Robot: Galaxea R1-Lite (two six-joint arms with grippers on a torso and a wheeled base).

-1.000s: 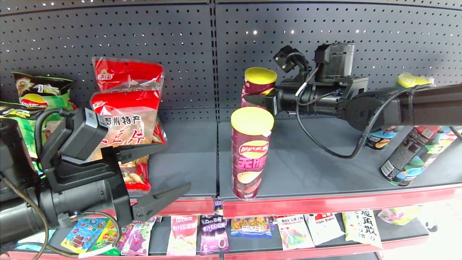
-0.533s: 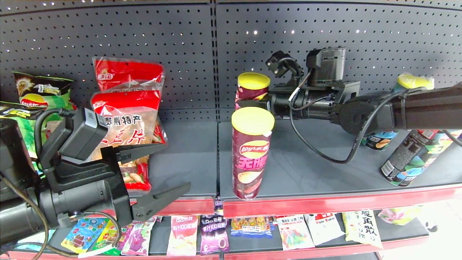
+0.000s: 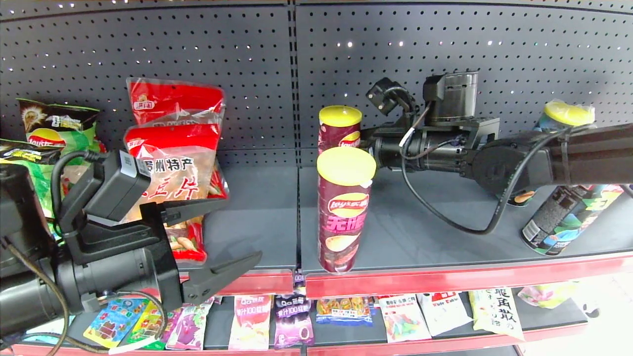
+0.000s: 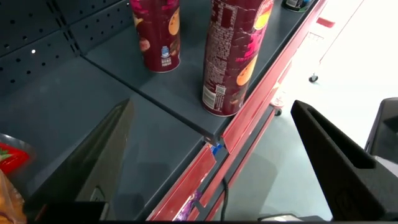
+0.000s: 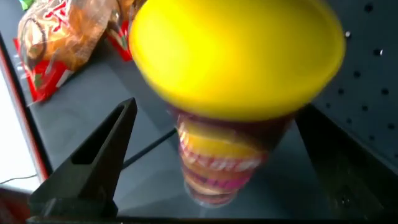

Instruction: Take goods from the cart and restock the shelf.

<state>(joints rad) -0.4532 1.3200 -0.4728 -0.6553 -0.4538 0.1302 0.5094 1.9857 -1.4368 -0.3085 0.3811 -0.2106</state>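
Nearest of all, the left gripper [image 3: 243, 227] hung low at the left, in front of the shelf [image 3: 262, 212], with its jaws wide apart and nothing between them. Below the shelf's red lip [image 3: 445, 279], a lower tier carried a row of flat packets [image 3: 296, 316].

Just behind the lip, near the shelf's middle seam, the front can [image 3: 343, 212] stood upright, dark red with a yellow lid. In the left wrist view it stood almost at the shelf's edge. To its left, across a bare stretch of shelf, two red bags [image 3: 173, 163] leaned one behind the other, and green bags [image 3: 49, 133] were crowded at the far left end.

Directly behind the front can stood the rear can [image 3: 339, 129], of the same kind, close to the back wall and about upright. The right gripper [image 5: 214, 112] reached in from the right at the level of that can's upper part. Its jaws were spread, one on each side of the can, and a gap showed between each of them and the can's body. Whether the can's base was fully down on the shelf could not be told, since the front can hid it.

At the right end, side cans [image 3: 559, 217] leaned at an angle, partly behind the right arm. The pegboard [image 3: 247, 74] closed off the back.
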